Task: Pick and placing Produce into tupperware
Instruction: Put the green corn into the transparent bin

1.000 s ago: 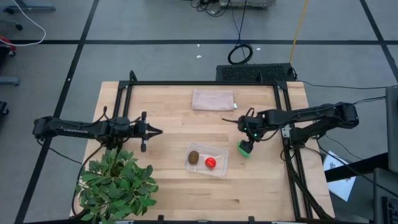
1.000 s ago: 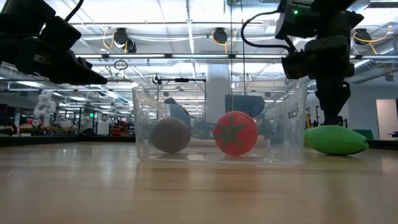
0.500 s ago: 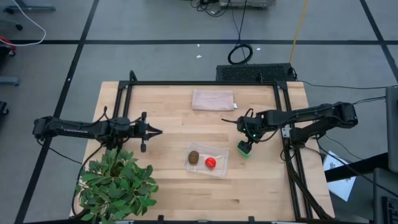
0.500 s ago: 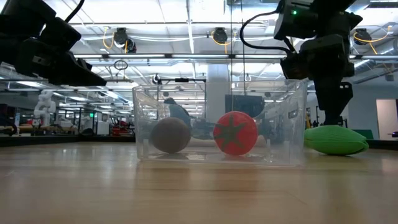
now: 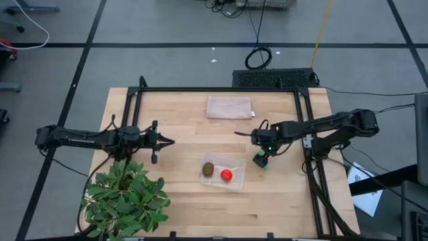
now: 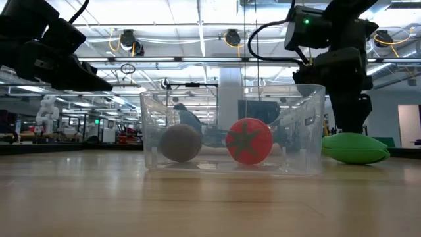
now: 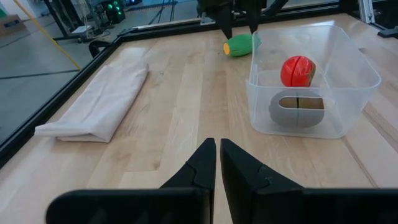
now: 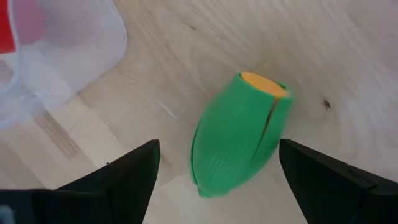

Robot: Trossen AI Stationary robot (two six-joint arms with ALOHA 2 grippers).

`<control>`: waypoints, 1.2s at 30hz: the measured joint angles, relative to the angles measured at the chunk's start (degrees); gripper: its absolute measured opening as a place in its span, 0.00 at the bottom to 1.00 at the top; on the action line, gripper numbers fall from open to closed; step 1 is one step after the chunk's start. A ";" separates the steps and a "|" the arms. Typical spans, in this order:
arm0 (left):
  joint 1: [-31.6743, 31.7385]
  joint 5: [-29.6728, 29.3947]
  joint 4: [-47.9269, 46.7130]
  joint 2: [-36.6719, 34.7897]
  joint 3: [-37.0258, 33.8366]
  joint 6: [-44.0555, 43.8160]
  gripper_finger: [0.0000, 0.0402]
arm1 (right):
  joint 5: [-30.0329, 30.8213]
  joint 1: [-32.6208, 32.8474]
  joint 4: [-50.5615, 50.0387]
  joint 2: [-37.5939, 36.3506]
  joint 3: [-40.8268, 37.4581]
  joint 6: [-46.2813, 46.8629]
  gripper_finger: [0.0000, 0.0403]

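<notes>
**A:** Where is your right gripper [image 8: 214, 163] just now?

**B:** Its jaws stand wide apart with nothing between them, and they straddle the green oval fruit [image 8: 239, 134] from above. You can see the two dark fingers [image 8: 134, 171] to either side of it without touching it. The fruit lies on its side on the wooden table [image 5: 174, 201], with an orange-yellow flat end showing.

**A:** And that fruit against the clear container [image 5: 224, 172]?

**B:** It lies outside the container, near its right-hand end wall, on bare wood. In the low view the fruit [image 6: 355, 148] sits just past that wall and the right gripper [image 6: 348, 99] hangs over it.

**A:** What is inside the container?

**B:** Your brown kiwi [image 5: 208, 168] and the red tomato-like fruit [image 5: 226, 175] sit side by side on its floor, the kiwi on the half farther from the green fruit.

**A:** The left gripper [image 7: 217, 163]?

**B:** Its fingers are pressed together, holding nothing. It waits well left of the container, pointed toward it, over bare table beyond the potted plant [image 5: 127, 197]. A folded beige cloth [image 5: 229, 107] lies behind the container, toward the table's far edge.
</notes>
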 joint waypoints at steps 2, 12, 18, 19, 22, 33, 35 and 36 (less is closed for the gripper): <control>0.00 0.00 0.00 0.00 0.00 0.00 0.07 | 0.00 0.17 -0.06 0.80 0.00 0.06 0.79; 0.00 0.02 -0.02 0.00 0.00 0.00 0.07 | 0.02 0.39 0.80 5.44 0.00 -0.18 0.79; 0.00 0.04 -0.02 0.00 0.00 0.00 0.07 | -0.11 0.39 1.34 7.65 0.00 -1.30 0.79; 0.00 0.04 -0.02 0.00 0.00 0.00 0.07 | -0.13 0.39 1.52 7.86 -0.01 -1.41 0.79; 0.00 0.04 -0.02 0.01 0.00 0.00 0.07 | -0.15 0.39 1.94 7.82 -0.02 -1.67 0.79; 0.00 0.04 -0.02 0.01 0.00 -0.04 0.07 | -0.13 0.39 5.60 7.65 -2.32 -1.82 0.69; 0.00 0.04 -0.02 0.00 0.00 -0.04 0.07 | -0.03 0.34 6.05 7.57 -3.03 -1.77 0.65; 0.00 0.04 -0.02 0.00 0.00 -0.04 0.07 | 0.03 0.34 6.09 7.56 -3.31 -1.81 0.63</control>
